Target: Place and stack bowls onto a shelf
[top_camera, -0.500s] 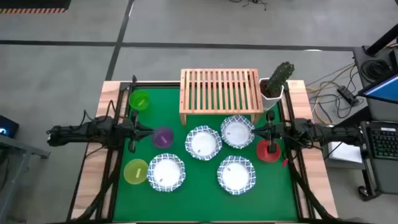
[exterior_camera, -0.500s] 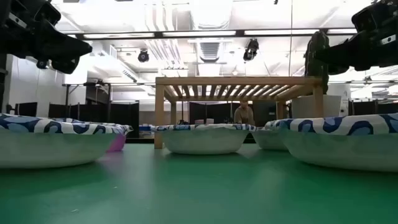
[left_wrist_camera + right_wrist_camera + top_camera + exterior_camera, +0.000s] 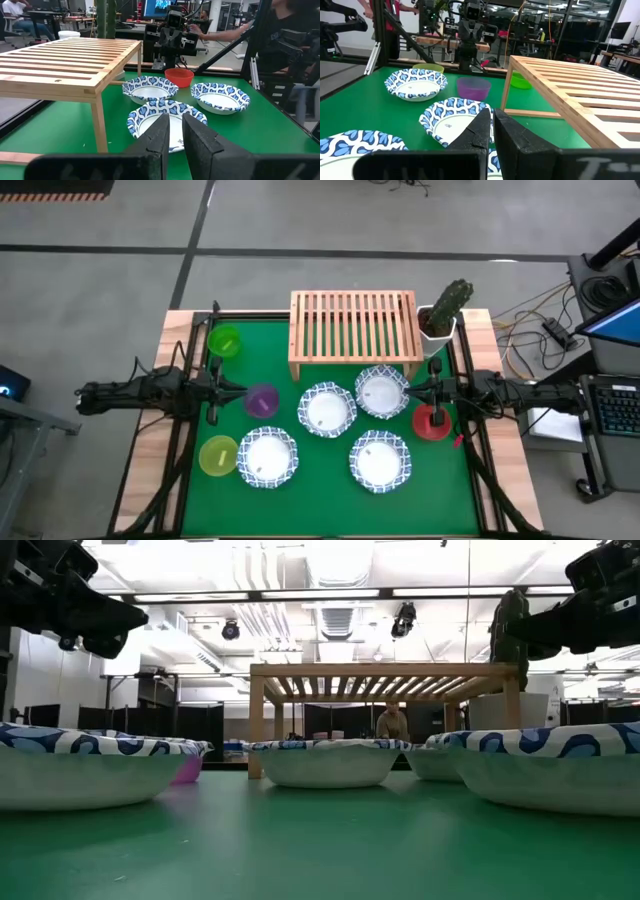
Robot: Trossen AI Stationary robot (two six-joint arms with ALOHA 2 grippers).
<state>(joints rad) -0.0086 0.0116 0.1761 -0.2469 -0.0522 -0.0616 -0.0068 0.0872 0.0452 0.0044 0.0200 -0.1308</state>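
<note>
The light-wood slatted shelf (image 3: 355,330) stands on its legs at the far side of the green mat. Four white bowls with blue rims (image 3: 327,409), (image 3: 381,391), (image 3: 266,457), (image 3: 380,459) sit on the mat in front of it. The green bowl (image 3: 224,341), purple bowl (image 3: 262,400) and yellow bowl (image 3: 218,455) lie on the left, the red bowl (image 3: 432,422) on the right. My left gripper (image 3: 238,391) hovers beside the purple bowl and is shut (image 3: 175,120). My right gripper (image 3: 412,391) hovers by the far-right white bowl, above the red one, and is shut (image 3: 491,114).
A white pot with a cactus (image 3: 445,310) stands at the shelf's right end. Black frame rails run along both table sides (image 3: 185,440). Bare green mat (image 3: 325,500) lies along the near edge. People sit in the room beyond (image 3: 215,32).
</note>
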